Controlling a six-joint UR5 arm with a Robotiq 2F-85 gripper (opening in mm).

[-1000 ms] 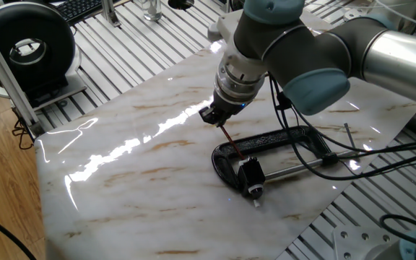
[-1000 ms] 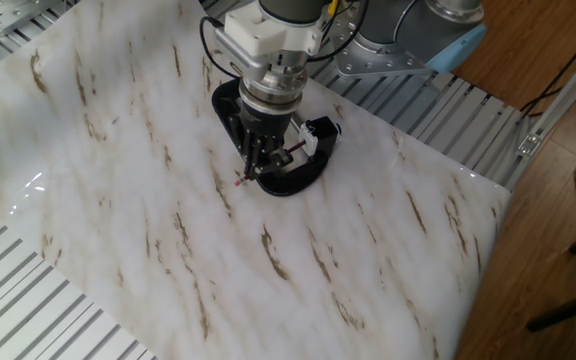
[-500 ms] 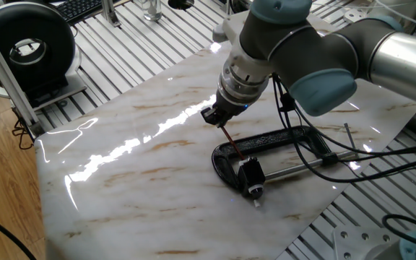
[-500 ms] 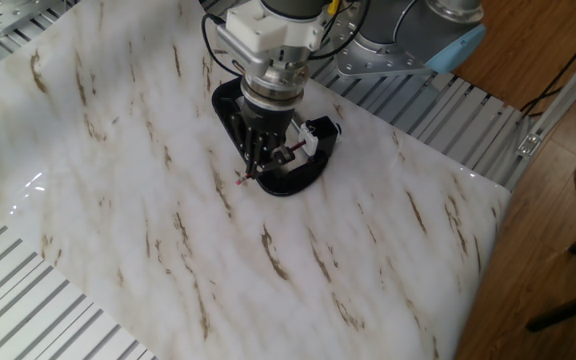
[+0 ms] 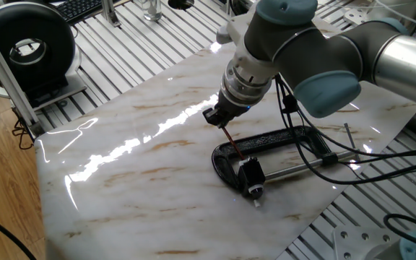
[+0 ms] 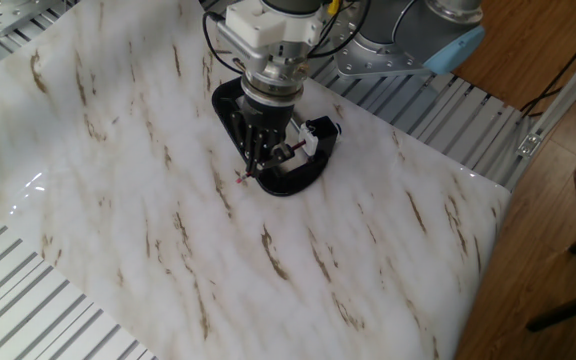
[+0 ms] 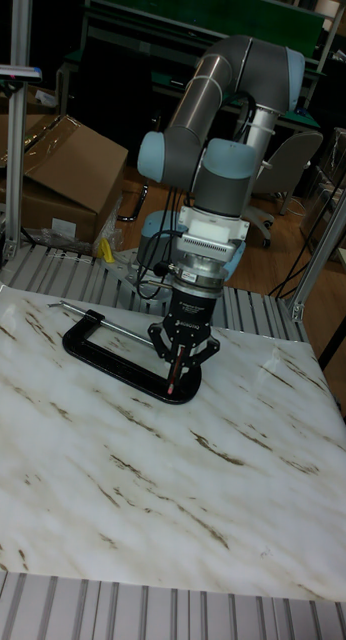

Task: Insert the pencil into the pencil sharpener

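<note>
The pencil (image 5: 231, 142) is pinched at its upper end between the fingers of the gripper (image 5: 216, 118), slanting down from there toward the pencil sharpener (image 5: 251, 175), which sits clamped in the curved end of the black C-clamp (image 5: 280, 139) on the marble-patterned board (image 5: 121, 180). From the one fixed view the dark-red shaft runs from the fingertips across the clamp's frame, and its lower end reaches close to the small black block; whether the tip is inside the hole I cannot tell from here. In the other fixed view the gripper (image 6: 258, 160) hangs over the clamp (image 6: 288, 180) with the pencil (image 6: 268, 163) showing as a short reddish line beneath the closed fingers, one end poking out toward the bare board. In the tall fixed view the gripper (image 7: 181, 358) points straight down, its fingers drawn in around the pencil (image 7: 172, 373), just above the rounded end of the clamp (image 7: 113, 360). Behind it the clamp's silver screw rod (image 7: 118, 328) stretches away to the left, and farther back the grey and blue arm (image 7: 228, 110) arches up over the slatted metal table (image 7: 253, 310).
</note>
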